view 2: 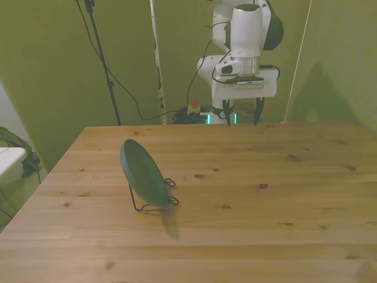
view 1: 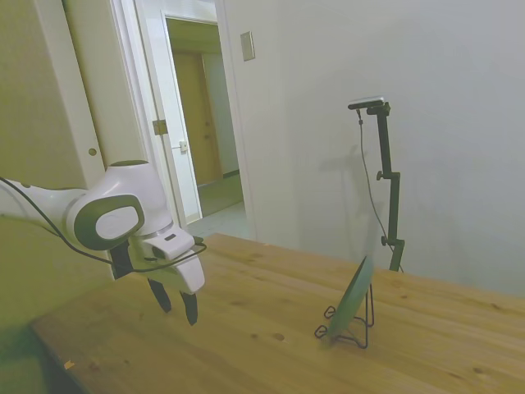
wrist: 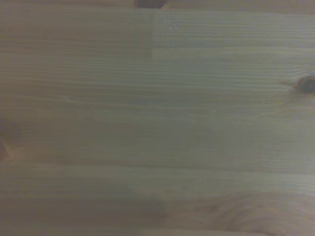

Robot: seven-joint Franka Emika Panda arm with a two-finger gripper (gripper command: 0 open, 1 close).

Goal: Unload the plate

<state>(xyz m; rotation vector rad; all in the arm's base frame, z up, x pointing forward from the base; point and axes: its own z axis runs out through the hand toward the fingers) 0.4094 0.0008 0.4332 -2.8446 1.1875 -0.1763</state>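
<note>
A small round dark grey-green plate (view 2: 143, 171) (view 1: 353, 297) stands tilted on edge in a thin black wire rack (view 2: 154, 202) (view 1: 351, 330) on the wooden table (view 2: 265, 218). My gripper (view 2: 241, 115) (view 1: 174, 300) hangs open and empty just above the table's far edge, well away from the plate, toward the front view's right of it. The wrist view shows only blurred bare table boards (wrist: 157, 128).
The table's edge (view 1: 49, 336) lies close under the arm in the side view. Behind the table, cables and stands hang against the wall (view 2: 112, 82). An open doorway (view 1: 201, 123) shows in the side view.
</note>
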